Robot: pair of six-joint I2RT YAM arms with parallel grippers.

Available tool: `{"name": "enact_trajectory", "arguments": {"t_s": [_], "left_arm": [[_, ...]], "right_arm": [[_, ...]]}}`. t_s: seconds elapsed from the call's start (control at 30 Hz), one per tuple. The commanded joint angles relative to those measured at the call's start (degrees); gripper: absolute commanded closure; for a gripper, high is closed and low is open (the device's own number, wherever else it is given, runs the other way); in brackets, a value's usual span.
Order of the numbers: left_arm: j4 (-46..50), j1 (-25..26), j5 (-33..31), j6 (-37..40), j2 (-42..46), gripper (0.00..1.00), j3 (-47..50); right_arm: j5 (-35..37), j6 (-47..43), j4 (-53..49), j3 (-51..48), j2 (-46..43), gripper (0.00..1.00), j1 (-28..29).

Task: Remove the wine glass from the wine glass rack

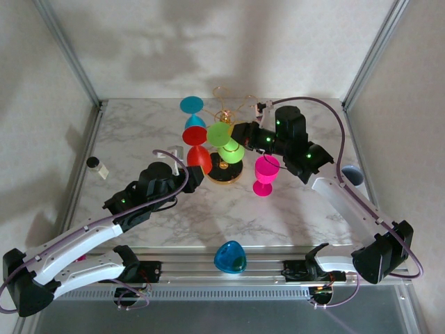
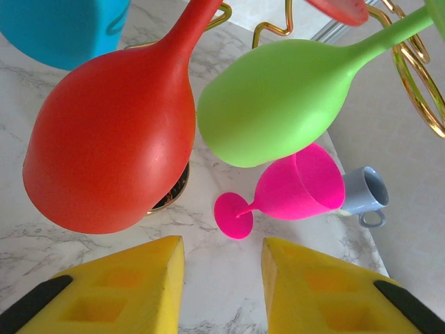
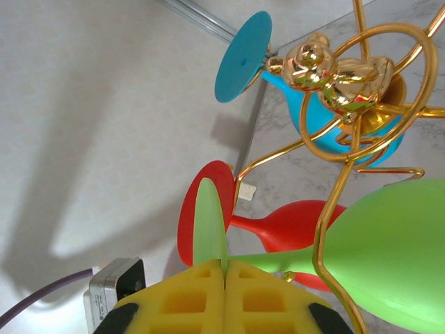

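A smooth lime-green wine glass (image 3: 389, 257) hangs bowl-down on the thin gold-wire wine glass rack (image 3: 332, 73), mid-table toward the far edge. The right gripper (image 3: 224, 268) has its ribbed yellow fingers pinched on the rim of the flat foot. With the grasp made, the next move is probably to slide the stem out of its loop. The left gripper (image 2: 222, 243) is part open and empty under a rounded red glass (image 2: 111, 146).

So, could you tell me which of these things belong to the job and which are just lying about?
Job in hand: wine glass rack; green wine glass hanging on it; right claw, shut on its foot.
Lying about: pink glass standing upright; blue glass on its side at the near edge; grey-blue mug.
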State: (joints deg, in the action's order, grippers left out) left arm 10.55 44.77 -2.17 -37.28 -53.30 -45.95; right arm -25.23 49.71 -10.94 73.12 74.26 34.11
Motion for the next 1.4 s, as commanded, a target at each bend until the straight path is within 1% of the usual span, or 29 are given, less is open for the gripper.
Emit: {"name": "enact_trajectory", "arguments": {"t_s": [0.0, 0.63, 1.0, 1.37], "left_arm": [[-1.3, -0.5, -0.2, 0.1, 0.2, 0.65, 0.3], [-1.2, -0.5, -0.4, -0.3, 0.7, 0.65, 0.9], [-1.3, -0.5, -0.5, -0.5, 1.1, 0.65, 1.0], [1.4, -0.5, -0.8, -1.3, 3.2, 0.65, 1.1]], "right_arm": [[-1.7, -0.8, 0.7, 0.9, -1.2, 1.00, -0.3], [-5.2, -0.2, 0.6, -1.3, -3.6, 1.00, 0.4], [-7.0, -0.1, 0.2, -1.9, -3.3, 1.00, 1.1], [-7.8, -1.2, -0.8, -4.3, -5.1, 1.00, 2.8]]}}
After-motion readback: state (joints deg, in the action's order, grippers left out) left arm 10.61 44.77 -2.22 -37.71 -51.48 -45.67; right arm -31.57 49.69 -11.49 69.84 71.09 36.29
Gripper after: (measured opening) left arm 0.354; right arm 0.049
